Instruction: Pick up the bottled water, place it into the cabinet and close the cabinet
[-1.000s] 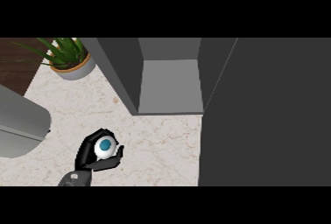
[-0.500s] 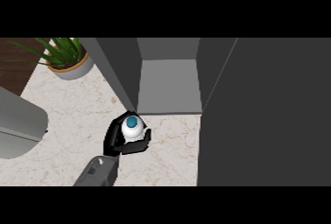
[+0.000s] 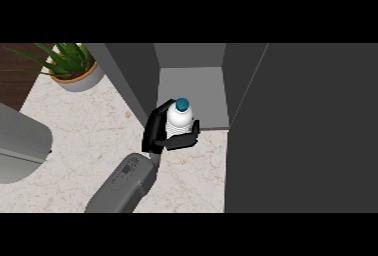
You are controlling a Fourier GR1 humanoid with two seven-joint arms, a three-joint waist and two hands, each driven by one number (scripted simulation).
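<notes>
Hand: my left hand [image 3: 164,134] curled round the bottled water [image 3: 179,118] | Change: carried up from mid-counter to the cabinet [image 3: 193,95] threshold | Bottle: upright, at shelf lip | Remaining: set inside, shut door [image 3: 303,125].

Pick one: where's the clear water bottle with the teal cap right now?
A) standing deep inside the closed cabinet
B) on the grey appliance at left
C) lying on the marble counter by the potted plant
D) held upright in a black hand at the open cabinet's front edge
D: the left hand curls round the upright water bottle at the front edge of the open grey cabinet.
</notes>
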